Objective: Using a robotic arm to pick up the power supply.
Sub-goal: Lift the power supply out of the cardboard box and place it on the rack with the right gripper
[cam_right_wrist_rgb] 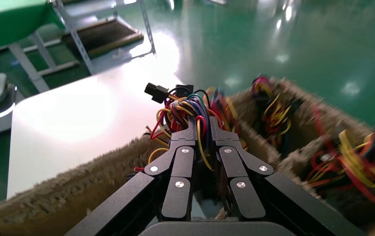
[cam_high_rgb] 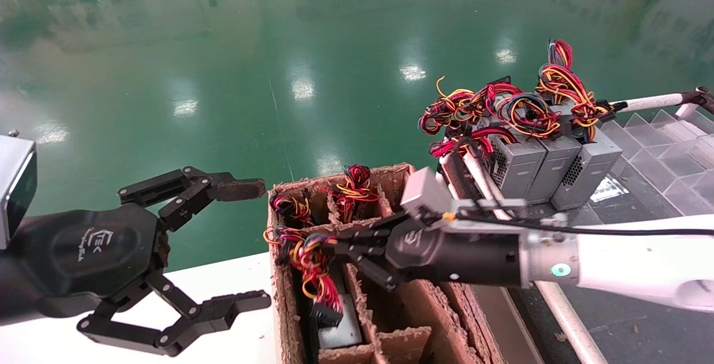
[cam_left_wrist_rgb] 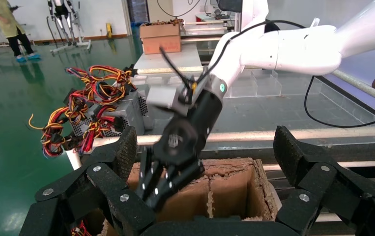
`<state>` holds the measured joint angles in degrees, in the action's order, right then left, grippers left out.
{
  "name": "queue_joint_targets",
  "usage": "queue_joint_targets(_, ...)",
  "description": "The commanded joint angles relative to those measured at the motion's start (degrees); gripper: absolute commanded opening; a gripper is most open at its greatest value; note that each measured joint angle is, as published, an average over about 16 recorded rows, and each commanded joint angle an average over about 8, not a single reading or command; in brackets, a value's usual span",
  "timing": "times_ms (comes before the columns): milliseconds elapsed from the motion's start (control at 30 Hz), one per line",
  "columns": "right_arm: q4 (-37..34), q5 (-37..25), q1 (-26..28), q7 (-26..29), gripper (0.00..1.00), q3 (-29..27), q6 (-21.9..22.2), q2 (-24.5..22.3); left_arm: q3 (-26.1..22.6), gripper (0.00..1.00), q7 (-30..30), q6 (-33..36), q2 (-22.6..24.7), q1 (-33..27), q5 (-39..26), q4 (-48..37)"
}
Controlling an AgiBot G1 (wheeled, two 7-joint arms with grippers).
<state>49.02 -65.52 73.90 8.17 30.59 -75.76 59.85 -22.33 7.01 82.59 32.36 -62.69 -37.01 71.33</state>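
Note:
The robotic arm (cam_high_rgb: 613, 266) reaches in from the right over a divided cardboard box (cam_high_rgb: 277, 302). A power supply (cam_high_rgb: 341, 328), a grey metal box, stands in the box's left compartment, and its red, yellow and black wire bunch (cam_high_rgb: 309, 258) rises above the rim. My right gripper (cam_high_rgb: 329, 243) is shut on that wire bunch. In the right wrist view the wires (cam_right_wrist_rgb: 190, 105) pass between the nearly closed fingers of the right gripper (cam_right_wrist_rgb: 202, 130). My left gripper (cam_high_rgb: 248, 244) hangs open to the left of the box, holding nothing.
Three more grey power supplies (cam_high_rgb: 552, 169) with tangled wires stand on a rack at the right, beside clear plastic dividers (cam_high_rgb: 658, 141). Other wire bunches (cam_high_rgb: 354, 183) fill the box's far compartments. A white table (cam_high_rgb: 223, 341) lies under my left gripper, with green floor (cam_high_rgb: 279, 74) beyond.

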Motion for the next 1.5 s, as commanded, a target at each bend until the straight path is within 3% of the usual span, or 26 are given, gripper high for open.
queue_joint_targets(33,0.9,1.2,-0.2,0.1,0.00,-0.8,-0.4,-1.0,0.0,1.00,0.0,0.0,0.0,0.0,0.0,0.0)
queue_joint_targets(467,0.3,8.0,1.0,0.2,0.00,-6.2,-1.9,-6.0,0.0,1.00,0.0,0.0,0.0,0.0,0.0,0.0)
queue_joint_targets(967,-6.0,16.7,8.5,0.2,0.00,-12.4,-8.6,-11.8,0.0,1.00,0.0,0.0,0.0,0.0,0.0,0.0)
queue_joint_targets(1500,-16.2,16.2,14.9,-4.0,0.00,-13.2,-14.7,-21.9,0.0,1.00,0.0,0.0,0.0,0.0,0.0,0.0)
